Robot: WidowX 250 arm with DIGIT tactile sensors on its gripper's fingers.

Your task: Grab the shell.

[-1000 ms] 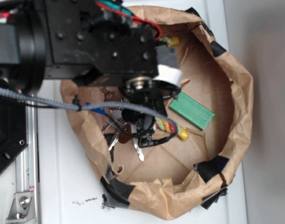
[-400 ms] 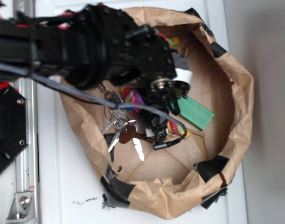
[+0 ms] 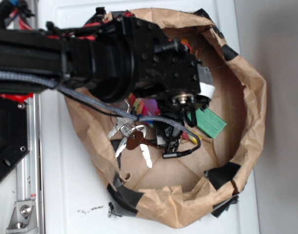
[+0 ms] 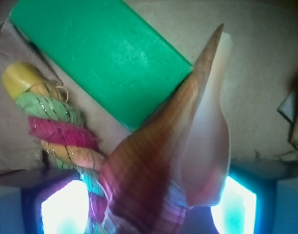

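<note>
Black robot arm [image 3: 90, 58] reaches from the frame's left into the crumpled brown paper bag [image 3: 246, 122]. Its gripper [image 4: 149, 209] is open around the glossy orange-brown striped shell [image 4: 158, 161], lower centre of the wrist view, tip pointing upward over the green rectangular block [image 4: 100, 53].

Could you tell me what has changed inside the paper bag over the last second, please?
The arm has swung right and reached further into the paper bag; its end effector now sits over the rope, covering it. The wrist view shows the shell close up between the fingers. The green block and the keys look unmoved.
</note>
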